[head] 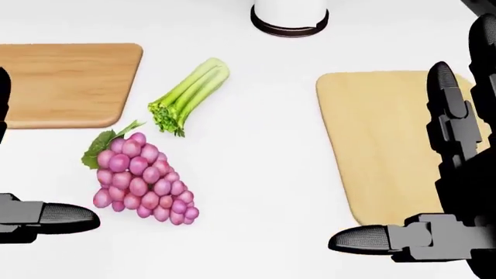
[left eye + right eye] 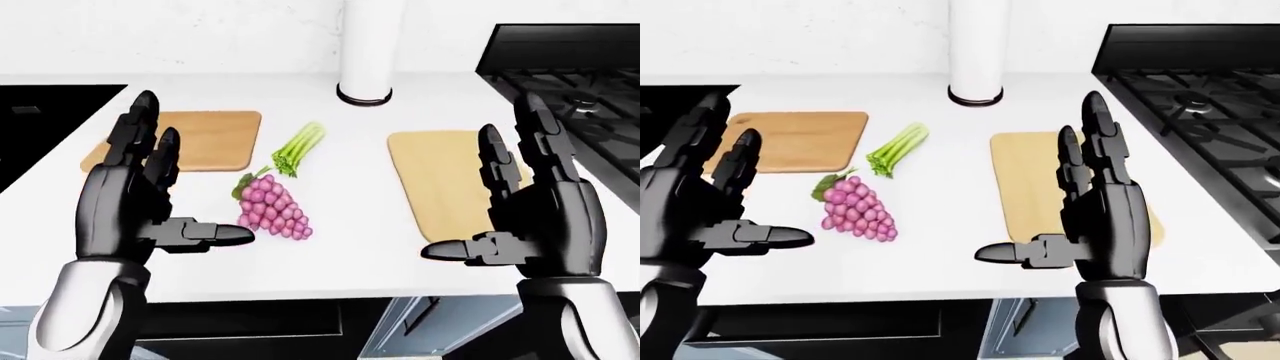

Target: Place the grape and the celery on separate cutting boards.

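Observation:
A bunch of pink grapes (image 1: 139, 180) lies on the white counter, with a celery stalk (image 1: 190, 96) just above it. A darker wooden cutting board (image 1: 65, 84) sits at the upper left and a pale one (image 1: 388, 139) at the right; neither carries anything. My left hand (image 2: 190, 180) hovers open to the left of the grapes, thumb pointing toward them without touching. Over the pale board's right part my right hand (image 2: 475, 180) is held open, holding nothing.
A white cylinder with a dark base (image 1: 289, 17) stands at the top, between the boards. In the left-eye view a black stove (image 2: 590, 90) borders the counter on the right and a black sink (image 2: 50, 120) on the left. The counter edge (image 2: 320, 289) runs below the hands.

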Available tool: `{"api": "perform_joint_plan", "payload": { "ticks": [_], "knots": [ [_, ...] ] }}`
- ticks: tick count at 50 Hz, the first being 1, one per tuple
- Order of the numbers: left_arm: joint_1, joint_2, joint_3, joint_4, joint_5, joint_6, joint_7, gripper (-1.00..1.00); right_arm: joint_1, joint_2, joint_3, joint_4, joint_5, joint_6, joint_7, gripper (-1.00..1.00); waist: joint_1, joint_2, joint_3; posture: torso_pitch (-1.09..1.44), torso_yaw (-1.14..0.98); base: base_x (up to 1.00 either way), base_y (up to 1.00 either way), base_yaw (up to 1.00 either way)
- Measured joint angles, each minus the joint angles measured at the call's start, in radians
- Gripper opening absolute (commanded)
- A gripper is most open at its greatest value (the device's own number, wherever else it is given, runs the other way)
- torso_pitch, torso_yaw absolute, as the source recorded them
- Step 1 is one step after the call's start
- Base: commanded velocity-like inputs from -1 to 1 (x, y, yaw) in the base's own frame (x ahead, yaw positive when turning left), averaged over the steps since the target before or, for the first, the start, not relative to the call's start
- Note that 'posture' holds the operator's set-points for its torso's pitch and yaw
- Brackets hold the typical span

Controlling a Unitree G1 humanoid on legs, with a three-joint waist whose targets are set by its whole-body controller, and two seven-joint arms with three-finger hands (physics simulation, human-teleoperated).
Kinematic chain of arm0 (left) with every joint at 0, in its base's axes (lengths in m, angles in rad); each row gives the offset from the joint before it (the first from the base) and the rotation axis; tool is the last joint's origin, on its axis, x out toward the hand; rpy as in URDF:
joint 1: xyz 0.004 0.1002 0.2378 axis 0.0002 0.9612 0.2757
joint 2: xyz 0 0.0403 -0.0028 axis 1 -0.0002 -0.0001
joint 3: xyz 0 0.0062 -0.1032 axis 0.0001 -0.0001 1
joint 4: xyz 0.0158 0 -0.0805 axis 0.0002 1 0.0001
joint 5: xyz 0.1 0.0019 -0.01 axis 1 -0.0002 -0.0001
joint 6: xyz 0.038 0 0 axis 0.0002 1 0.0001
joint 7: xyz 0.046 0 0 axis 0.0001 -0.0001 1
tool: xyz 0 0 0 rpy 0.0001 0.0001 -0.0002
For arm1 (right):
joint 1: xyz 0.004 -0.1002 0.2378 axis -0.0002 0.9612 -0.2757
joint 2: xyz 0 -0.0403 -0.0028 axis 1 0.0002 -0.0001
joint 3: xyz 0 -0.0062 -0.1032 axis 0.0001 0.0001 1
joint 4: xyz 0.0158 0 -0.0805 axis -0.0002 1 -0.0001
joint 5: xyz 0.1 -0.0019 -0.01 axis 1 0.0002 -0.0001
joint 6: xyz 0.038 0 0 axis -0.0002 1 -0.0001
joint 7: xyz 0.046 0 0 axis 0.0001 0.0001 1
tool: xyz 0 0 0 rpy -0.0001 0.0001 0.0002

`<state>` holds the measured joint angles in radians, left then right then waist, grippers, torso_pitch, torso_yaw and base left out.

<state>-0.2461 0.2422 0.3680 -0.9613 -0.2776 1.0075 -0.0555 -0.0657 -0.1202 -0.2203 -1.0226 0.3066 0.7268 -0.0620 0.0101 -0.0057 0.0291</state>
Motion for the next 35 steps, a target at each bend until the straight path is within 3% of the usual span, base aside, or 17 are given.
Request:
{"api": "perform_joint_plan", "payload": {
  "ticks": [6,13,23,35],
  "knots": [
    [-0.030,0.012,-0.020,-0.020,0.006,0.037,-0.004,1.00,-0.007,0.003,-0.005,0.005,-0.010,0.015,0.010,1.00,0.000,0.008,-0.003,0.00,0.00,0.00,0.00,0.00],
    [-0.066,0.057,-0.094,0.009,0.074,0.075,-0.048,1.00,-0.012,-0.022,-0.010,0.002,0.020,0.017,-0.006,1.00,-0.001,0.013,-0.007,0.00,0.00,0.00,0.00,0.00],
    [-0.078,0.083,-0.247,0.062,0.352,0.119,-0.212,1.00,-0.003,-0.044,-0.010,0.003,0.058,0.005,-0.036,1.00,-0.001,0.009,-0.009,0.00,0.00,0.00,0.00,0.00],
    [-0.080,0.017,-0.312,0.158,0.701,0.048,-0.435,1.00,0.007,-0.027,-0.021,0.003,0.059,-0.007,-0.026,1.00,0.000,-0.004,-0.012,0.00,0.00,0.00,0.00,0.00]
  ]
}}
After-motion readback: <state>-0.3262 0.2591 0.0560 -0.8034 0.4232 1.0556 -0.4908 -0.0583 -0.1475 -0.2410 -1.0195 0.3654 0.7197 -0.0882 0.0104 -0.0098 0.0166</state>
